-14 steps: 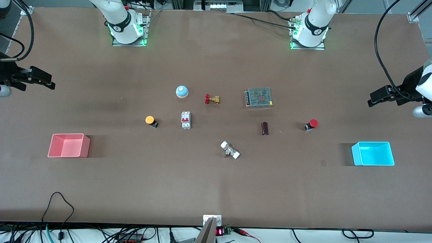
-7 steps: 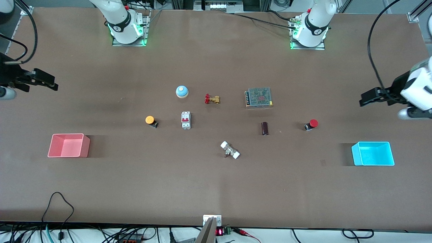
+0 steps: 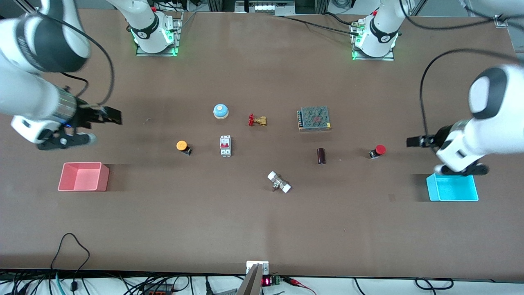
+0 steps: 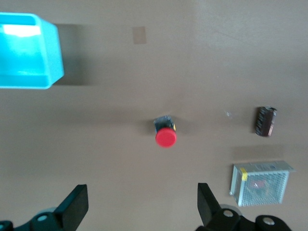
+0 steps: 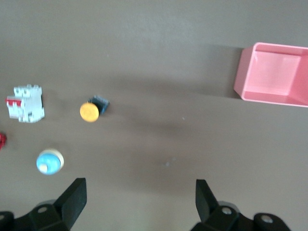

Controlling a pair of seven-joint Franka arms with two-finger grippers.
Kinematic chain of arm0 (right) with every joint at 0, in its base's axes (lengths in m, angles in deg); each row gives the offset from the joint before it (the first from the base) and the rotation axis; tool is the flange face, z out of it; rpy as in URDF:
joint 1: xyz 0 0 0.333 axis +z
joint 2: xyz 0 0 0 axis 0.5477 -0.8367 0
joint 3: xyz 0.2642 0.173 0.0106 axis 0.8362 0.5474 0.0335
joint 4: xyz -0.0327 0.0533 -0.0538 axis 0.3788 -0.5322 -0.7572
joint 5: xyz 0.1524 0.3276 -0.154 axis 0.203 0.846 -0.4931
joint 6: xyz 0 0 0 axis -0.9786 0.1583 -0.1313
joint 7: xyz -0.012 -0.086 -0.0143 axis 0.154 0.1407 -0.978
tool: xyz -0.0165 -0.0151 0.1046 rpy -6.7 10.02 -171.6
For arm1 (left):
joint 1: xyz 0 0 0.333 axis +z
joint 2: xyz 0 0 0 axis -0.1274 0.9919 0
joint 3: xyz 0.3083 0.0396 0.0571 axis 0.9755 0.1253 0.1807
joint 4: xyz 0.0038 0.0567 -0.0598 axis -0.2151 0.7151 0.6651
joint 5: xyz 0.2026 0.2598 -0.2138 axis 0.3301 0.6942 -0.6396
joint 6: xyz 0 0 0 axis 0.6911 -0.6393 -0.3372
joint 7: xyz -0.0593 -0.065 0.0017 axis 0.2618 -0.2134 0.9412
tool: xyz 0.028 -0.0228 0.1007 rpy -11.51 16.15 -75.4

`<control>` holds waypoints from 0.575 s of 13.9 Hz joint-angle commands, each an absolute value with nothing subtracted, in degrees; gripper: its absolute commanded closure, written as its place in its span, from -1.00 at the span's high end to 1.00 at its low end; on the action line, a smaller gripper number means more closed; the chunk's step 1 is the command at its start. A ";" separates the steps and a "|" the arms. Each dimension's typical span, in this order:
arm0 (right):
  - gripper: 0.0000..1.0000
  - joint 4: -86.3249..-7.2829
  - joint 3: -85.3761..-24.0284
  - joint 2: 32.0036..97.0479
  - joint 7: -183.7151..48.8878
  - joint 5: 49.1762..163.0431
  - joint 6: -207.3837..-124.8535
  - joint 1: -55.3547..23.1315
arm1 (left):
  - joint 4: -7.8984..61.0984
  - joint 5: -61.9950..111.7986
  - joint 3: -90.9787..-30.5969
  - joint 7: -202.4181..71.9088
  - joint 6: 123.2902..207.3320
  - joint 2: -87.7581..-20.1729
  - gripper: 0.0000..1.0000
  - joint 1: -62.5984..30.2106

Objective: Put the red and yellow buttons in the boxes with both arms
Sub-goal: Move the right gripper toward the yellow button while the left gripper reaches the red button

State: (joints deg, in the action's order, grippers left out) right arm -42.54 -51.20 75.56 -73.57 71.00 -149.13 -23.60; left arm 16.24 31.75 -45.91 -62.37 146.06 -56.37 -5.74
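The red button [image 3: 378, 150] stands on the table toward the left arm's end; it shows in the left wrist view [image 4: 165, 135]. The yellow button [image 3: 182, 146] stands toward the right arm's end and shows in the right wrist view [image 5: 90, 111]. The cyan box [image 3: 432, 189] is partly covered by the left arm. The pink box [image 3: 105, 178] is empty. My left gripper [image 3: 413, 141] is open over bare table beside the red button, apart from it. My right gripper [image 3: 112, 116] is open over bare table between the pink box and the yellow button.
Between the buttons lie a blue dome [image 3: 220, 111], a brass valve [image 3: 257, 120], a white circuit breaker [image 3: 225, 146], a mesh-covered power supply [image 3: 314, 118], a dark cylinder [image 3: 321, 156] and a white-capped fitting [image 3: 279, 182].
Both arms have swung in from the table's ends toward the buttons and dropped lower. The buttons and boxes have not moved.
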 commanded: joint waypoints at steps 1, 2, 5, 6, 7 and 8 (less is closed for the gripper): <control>1.00 -53.38 -48.21 77.96 -80.94 70.58 -161.19 -23.19 | 24.06 31.08 -45.89 -61.19 156.03 -56.21 1.00 -6.53; 1.00 -56.04 -47.42 77.97 -87.76 70.50 -165.94 -23.02 | 27.40 30.91 -45.98 -60.92 160.95 -56.21 1.00 -6.53; 1.00 -59.22 -45.39 76.22 -96.87 70.49 -172.38 -22.84 | 35.32 27.15 -45.98 -63.53 170.73 -56.12 1.00 -6.62; 1.00 -60.62 -44.60 75.60 -97.23 70.49 -174.75 -22.84 | 37.61 26.34 -45.98 -67.03 172.50 -56.12 1.00 -6.62; 1.00 -61.50 -44.42 74.73 -97.14 70.49 -177.04 -22.84 | 39.02 26.34 -45.98 -70.11 173.91 -56.12 1.00 -6.62; 1.00 -62.03 -44.07 74.02 -97.14 70.49 -178.54 -22.23 | 39.91 26.42 -45.98 -71.27 174.09 -56.12 1.00 -6.79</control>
State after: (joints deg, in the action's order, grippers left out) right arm -60.10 -44.75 74.58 -95.57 70.87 -175.09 -22.67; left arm 35.96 27.68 -46.10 -67.85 172.19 -53.84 -6.53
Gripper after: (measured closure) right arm 0.000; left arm 0.000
